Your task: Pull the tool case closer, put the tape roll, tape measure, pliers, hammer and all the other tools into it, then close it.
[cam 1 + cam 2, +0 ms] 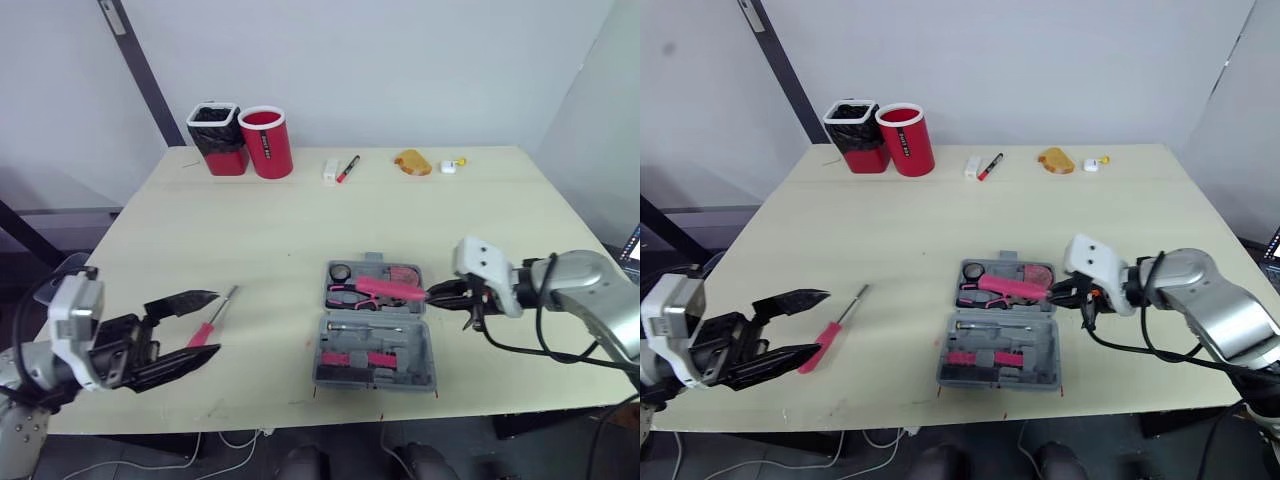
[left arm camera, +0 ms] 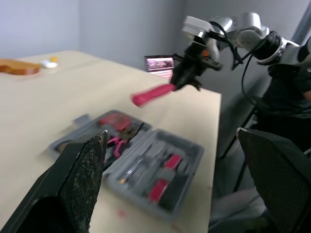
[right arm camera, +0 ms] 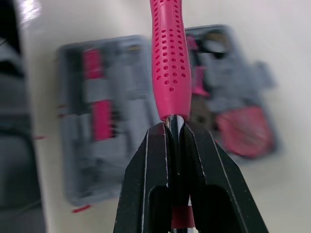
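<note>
Your right gripper [image 1: 441,294] is pinched tight on the thin metal shank of the pink-handled tool [image 3: 170,63], whose grip juts past the fingertips over the open tool case [image 1: 421,352] below. It's rigid, but the smooth shank may let it swivel, so a hold nearer the grip looks steadier. Your left gripper [image 1: 190,328] is spread, with the red screwdriver [image 1: 210,322] on the table below it.
</note>
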Controlling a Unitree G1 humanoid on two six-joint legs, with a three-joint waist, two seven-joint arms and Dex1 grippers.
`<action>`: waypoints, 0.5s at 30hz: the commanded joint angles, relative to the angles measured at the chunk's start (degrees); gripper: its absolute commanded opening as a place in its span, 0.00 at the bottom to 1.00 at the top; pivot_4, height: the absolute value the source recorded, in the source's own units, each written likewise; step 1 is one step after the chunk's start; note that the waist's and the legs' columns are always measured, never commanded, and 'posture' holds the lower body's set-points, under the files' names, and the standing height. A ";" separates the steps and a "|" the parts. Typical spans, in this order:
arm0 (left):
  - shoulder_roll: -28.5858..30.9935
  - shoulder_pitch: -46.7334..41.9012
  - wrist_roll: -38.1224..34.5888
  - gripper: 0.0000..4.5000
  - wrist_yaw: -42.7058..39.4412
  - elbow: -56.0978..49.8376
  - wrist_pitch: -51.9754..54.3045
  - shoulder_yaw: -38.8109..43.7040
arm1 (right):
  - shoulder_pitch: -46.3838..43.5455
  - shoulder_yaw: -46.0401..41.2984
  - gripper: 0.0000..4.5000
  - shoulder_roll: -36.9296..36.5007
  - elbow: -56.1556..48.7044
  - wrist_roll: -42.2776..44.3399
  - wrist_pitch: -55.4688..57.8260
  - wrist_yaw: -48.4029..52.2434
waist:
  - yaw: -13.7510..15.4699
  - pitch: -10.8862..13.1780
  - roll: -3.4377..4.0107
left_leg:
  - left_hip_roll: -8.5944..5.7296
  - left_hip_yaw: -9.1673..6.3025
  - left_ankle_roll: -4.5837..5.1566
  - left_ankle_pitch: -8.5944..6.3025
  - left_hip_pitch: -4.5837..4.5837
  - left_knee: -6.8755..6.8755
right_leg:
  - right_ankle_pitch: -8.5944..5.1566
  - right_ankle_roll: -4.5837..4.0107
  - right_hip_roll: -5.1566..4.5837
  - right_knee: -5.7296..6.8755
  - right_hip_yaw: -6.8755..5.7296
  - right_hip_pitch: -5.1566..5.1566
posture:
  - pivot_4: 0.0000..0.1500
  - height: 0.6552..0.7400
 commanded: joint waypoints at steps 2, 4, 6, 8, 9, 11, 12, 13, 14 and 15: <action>1.08 0.34 1.46 1.00 -4.15 2.02 -2.68 1.68 | -3.65 8.20 0.01 0.71 -0.09 -4.67 0.43 2.63 | 0.29 0.01 -0.05 | 0.02 -0.04 0.00 0.00 -0.01 -0.01 | 0.00 -0.01 -0.02 0.00 -0.06 0.00 | 1.00 1.00; 1.44 0.26 2.37 1.00 -5.34 2.82 -3.71 1.31 | -5.12 10.78 0.01 3.23 1.96 -6.26 1.70 1.35 | 0.44 0.01 -0.06 | -0.02 -0.10 0.00 0.00 -0.07 -0.01 | 0.00 -0.01 -0.10 -0.01 -0.17 0.00 | 1.00 1.00; 1.60 -0.08 2.75 1.00 -5.67 3.29 -4.09 0.89 | -6.64 13.79 0.01 5.38 3.42 -7.90 2.71 0.95 | 0.11 0.03 -0.07 | -0.03 -0.12 -0.01 0.00 -0.08 -0.01 | 0.00 -0.02 -0.11 -0.01 -0.18 0.00 | 1.00 1.00; 1.70 -0.66 3.17 1.00 -5.84 3.71 -4.35 0.26 | -7.78 16.31 0.01 7.24 5.14 -10.05 3.29 0.51 | 0.03 0.03 -0.07 | -0.02 -0.13 -0.01 0.00 -0.06 0.00 | 0.01 -0.02 -0.10 0.04 -0.19 -0.02 | 1.00 1.00; 1.78 -0.91 3.37 1.00 -5.95 3.84 -4.51 -0.03 | -8.07 17.04 0.01 7.70 5.51 -10.60 3.84 0.57 | 0.01 0.03 -0.07 | -0.02 -0.13 -0.01 0.00 -0.05 0.00 | 0.01 -0.02 -0.10 0.05 -0.19 -0.02 | 1.00 1.00; 1.85 -1.14 3.64 1.00 -6.18 3.82 -4.58 -0.45 | -8.28 17.91 0.01 8.59 6.21 -11.55 4.64 0.21 | 0.01 0.03 -0.07 | -0.02 -0.15 -0.01 0.00 -0.05 -0.01 | 0.01 -0.02 -0.07 0.05 -0.22 -0.02 | 1.00 1.00; 1.81 -1.23 3.82 1.00 -6.23 3.81 -4.67 -0.64 | -8.28 18.52 0.01 8.86 6.53 -12.21 4.89 0.11 | 0.04 0.03 -0.07 | -0.02 -0.15 -0.01 0.00 -0.06 -0.01 | 0.01 -0.02 -0.07 0.05 -0.22 -0.02 | 1.00 1.00; 1.77 -1.26 3.97 1.00 -6.26 3.85 -4.79 -0.74 | -8.26 18.97 0.01 9.18 6.81 -12.84 5.04 -0.07 | 0.05 0.03 -0.07 | -0.02 -0.15 -0.01 0.00 -0.06 -0.02 | 0.01 -0.02 -0.07 0.05 -0.23 -0.02 | 1.00 1.00; 1.71 -1.22 4.16 1.00 -6.32 3.95 -4.95 -0.81 | -8.30 19.35 0.01 9.62 7.18 -13.46 5.24 -0.32 | 0.05 0.03 -0.07 | -0.03 -0.14 -0.01 0.00 -0.06 -0.02 | 0.01 -0.02 -0.08 0.05 -0.22 -0.02 | 1.00 1.00; 1.62 -1.14 4.28 1.00 -6.29 4.06 -5.01 -0.84 | -8.34 19.55 0.01 10.16 7.49 -13.79 5.47 -0.52 | 0.04 0.03 -0.07 | -0.03 -0.14 -0.01 0.00 -0.06 -0.02 | 0.01 -0.02 -0.08 0.05 -0.23 -0.02 | 1.00 1.00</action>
